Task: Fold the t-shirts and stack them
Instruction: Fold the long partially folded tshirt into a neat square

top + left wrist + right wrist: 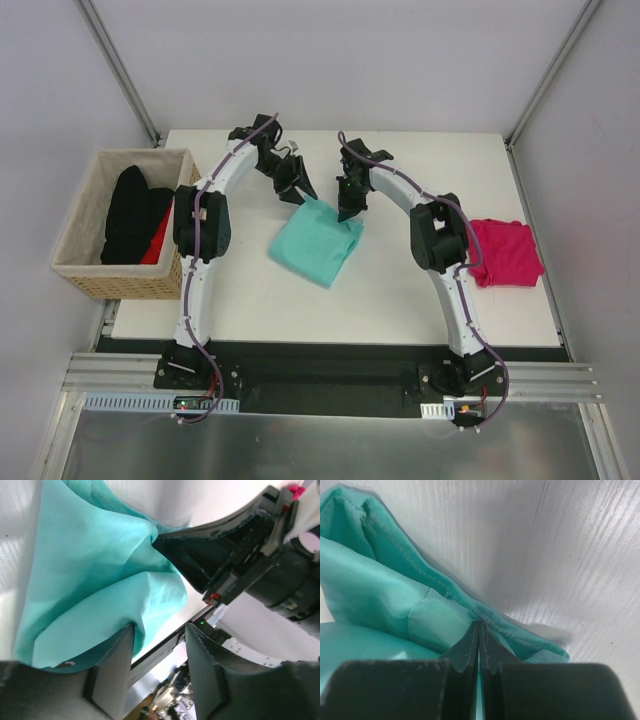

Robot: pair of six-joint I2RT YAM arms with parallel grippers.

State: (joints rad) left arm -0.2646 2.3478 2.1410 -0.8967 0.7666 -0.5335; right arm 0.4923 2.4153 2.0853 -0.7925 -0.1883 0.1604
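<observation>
Your right gripper (478, 625) is clamped on an edge of the teal shirt (315, 243). On your left gripper (160, 630) the fingers stand apart beside the same shirt.

A: Is there any lettering, number or logo to read in the three views?

B: None. The teal t-shirt (316, 242) at mid-frame is plain cloth, and so is the pink t-shirt (505, 252) at the right.

A: And the hardware?

B: No legible label on the left arm (200, 225), the right arm (440, 235) or the wicker basket (120, 283). The small boards (190, 404) at the bottom edge are too tiny to tell.
</observation>
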